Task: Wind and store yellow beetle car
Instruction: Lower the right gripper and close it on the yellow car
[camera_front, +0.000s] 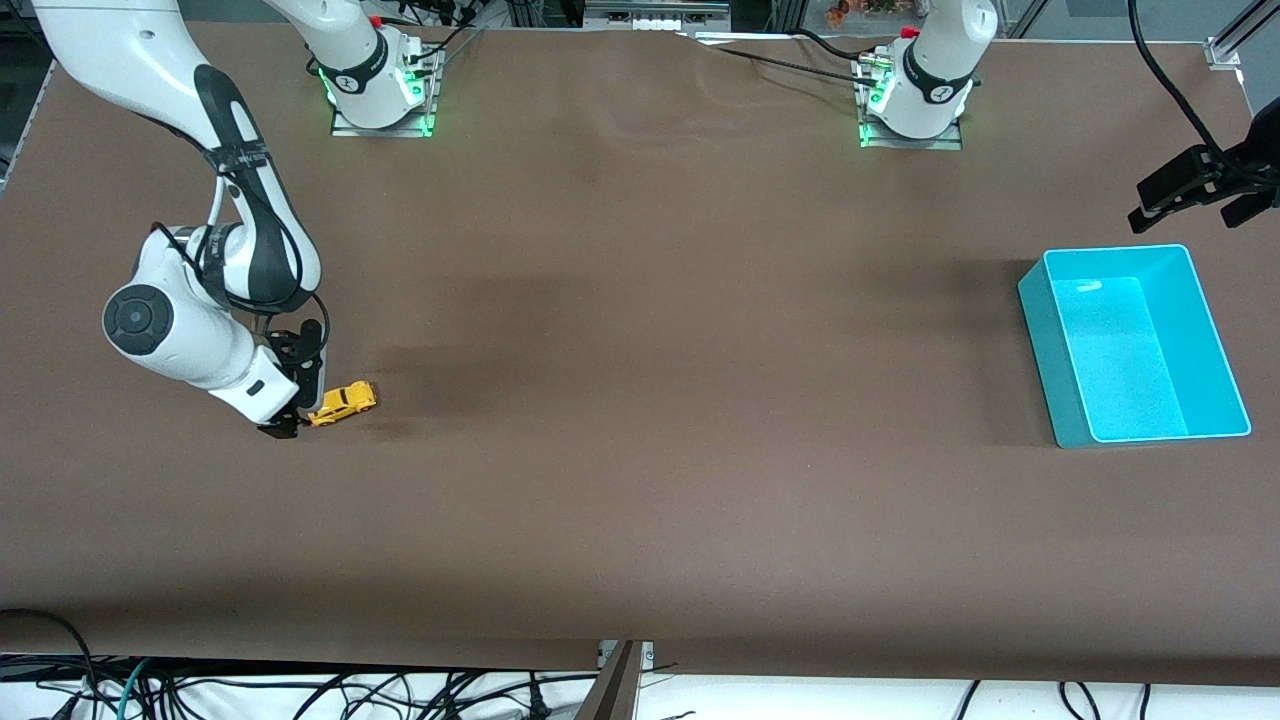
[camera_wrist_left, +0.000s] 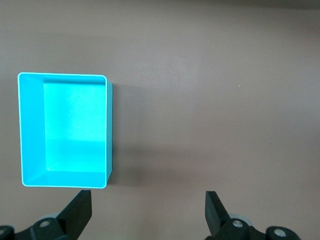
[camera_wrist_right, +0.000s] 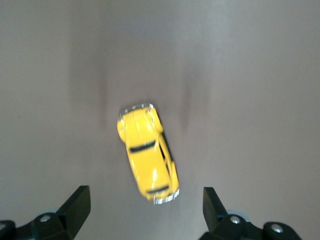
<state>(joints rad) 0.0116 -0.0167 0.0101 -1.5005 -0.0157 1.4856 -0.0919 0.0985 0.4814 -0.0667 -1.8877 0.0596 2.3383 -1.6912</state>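
Yellow beetle car (camera_front: 343, 403) on table; R gripper (camera_front: 300, 385) over it, unclenched; L gripper (camera_front: 1195, 195) unclenched.

Yellow beetle car (camera_front: 342, 403) with dark windows, cyan bin (camera_front: 1135, 345), brown table (camera_front: 640, 400).

Left gripper (camera_front: 1200, 195) cut off by the picture's edge above the bin (camera_front: 1135, 345), yellow car (camera_wrist_right: 147, 152) blurred in the right wrist view

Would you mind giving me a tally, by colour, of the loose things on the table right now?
Yellow: 1, the car on the table by the right end effector, toward the right arm's end.
Cyan: 1, the bin, nothing in it, toward the left arm's end, below the left end effector.
Total: 2
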